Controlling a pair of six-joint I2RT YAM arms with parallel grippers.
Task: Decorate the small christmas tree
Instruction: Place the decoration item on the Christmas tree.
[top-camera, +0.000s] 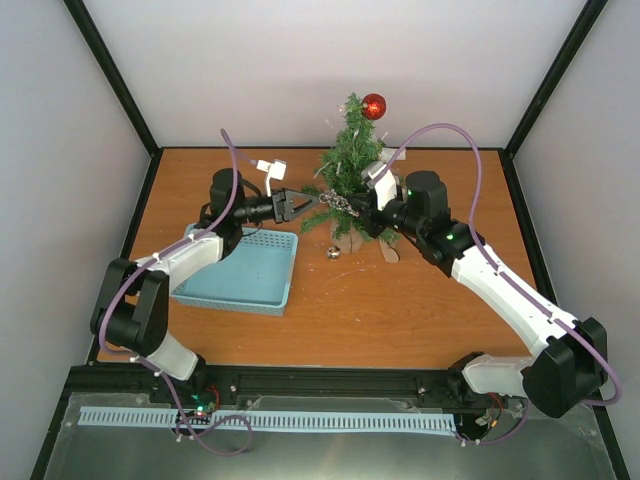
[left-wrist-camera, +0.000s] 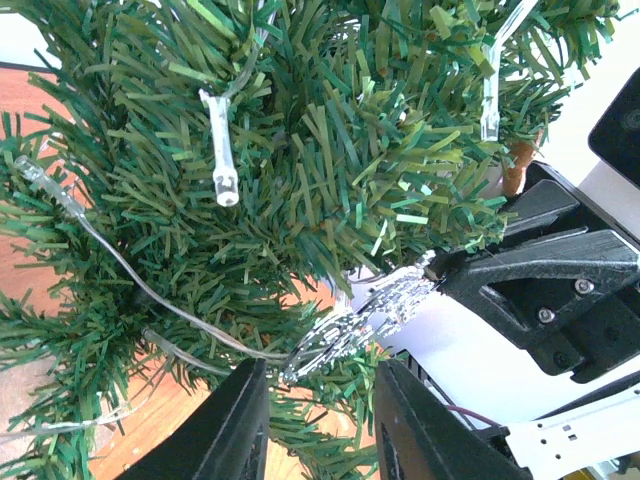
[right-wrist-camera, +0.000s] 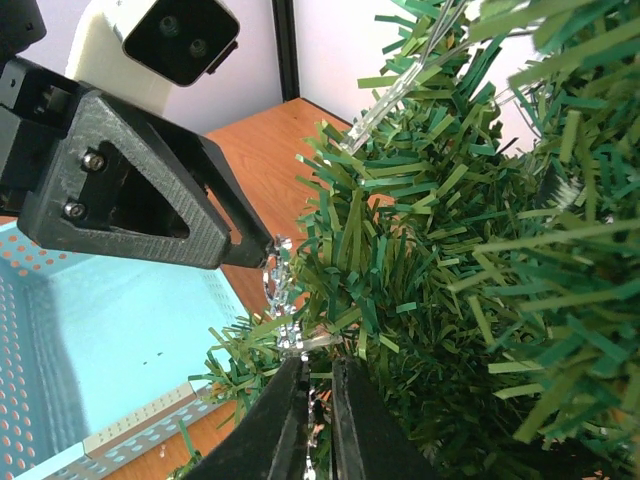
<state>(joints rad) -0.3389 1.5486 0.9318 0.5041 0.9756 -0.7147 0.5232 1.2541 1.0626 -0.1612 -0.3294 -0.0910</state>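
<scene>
On the tabletop (top-camera: 400, 310), left to right: blue tray (top-camera: 238, 268); left gripper (top-camera: 300, 206), jaws half apart astride a silver bead chain (top-camera: 338, 203); the small christmas tree (top-camera: 348, 150), upright at the back; right gripper (top-camera: 362, 212), pinched nearly closed on the chain's other end. The chain lies crosswise against the lower branches, and needles crowd both grippers.

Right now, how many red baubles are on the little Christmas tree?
1. The red bauble sits beside the tip of the small christmas tree, on the right in the top view. Others could be hidden behind the branches.
</scene>
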